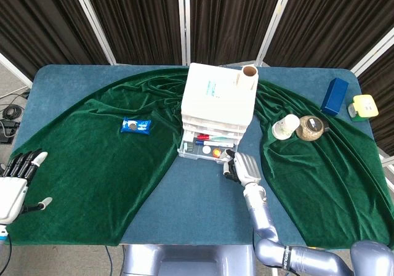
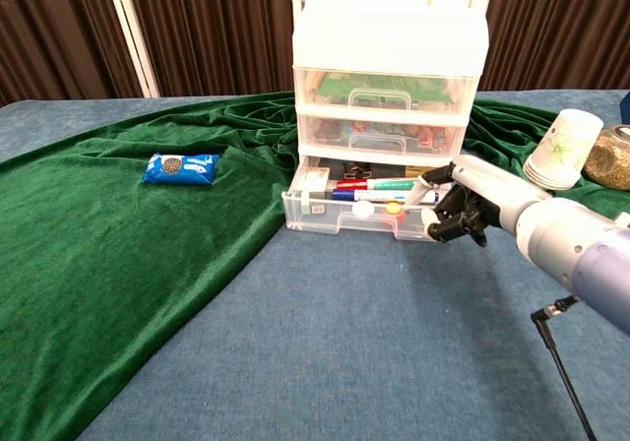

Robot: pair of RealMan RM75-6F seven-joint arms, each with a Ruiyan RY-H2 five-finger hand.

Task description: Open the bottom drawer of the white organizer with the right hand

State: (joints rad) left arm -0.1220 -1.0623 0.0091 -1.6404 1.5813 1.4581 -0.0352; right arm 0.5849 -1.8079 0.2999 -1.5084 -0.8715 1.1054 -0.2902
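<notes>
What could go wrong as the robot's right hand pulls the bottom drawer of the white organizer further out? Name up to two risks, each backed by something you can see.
1. The bottom drawer is well out, and the right hand grips only its right corner. An off-centre pull might skew or jam it, or bring it right out, spilling the markers.

2. The white organizer is tall, with a cardboard tube on top; dragging might tip it or topple the tube.

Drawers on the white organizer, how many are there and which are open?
3, stacked: top drawer and middle drawer are closed; bottom drawer is pulled out, with the right robot hand at its front right corner.
</notes>
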